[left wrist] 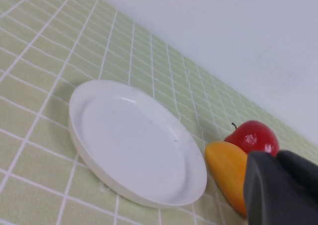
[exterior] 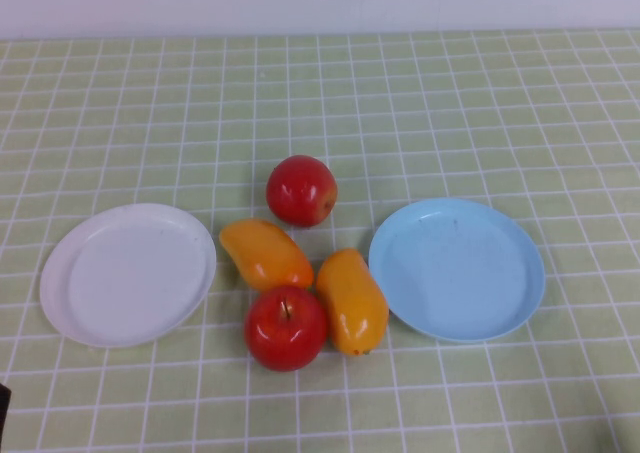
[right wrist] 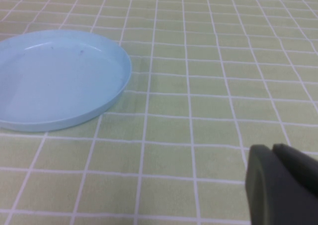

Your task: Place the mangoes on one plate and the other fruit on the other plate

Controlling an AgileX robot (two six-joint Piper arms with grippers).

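Green checked tablecloth (exterior: 450, 103), plain white wall (exterior: 320, 1).

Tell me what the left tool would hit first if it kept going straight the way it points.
Probably the nearer mango, lying just ahead of the left tool in its wrist view, with a red apple behind it. The white plate sits off to the side. Depth is uncertain.

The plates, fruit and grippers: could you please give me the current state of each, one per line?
White plate: empty, on the robot's left.
Blue plate: empty, on the robot's right.
Far apple: on the cloth, on no plate.
Near apple: on the cloth, against both mangoes.
Left mango: on the cloth.
Right mango: on the cloth beside the blue plate.
Left gripper: near the white plate, holding nothing.
Right gripper: near the blue plate, holding nothing.
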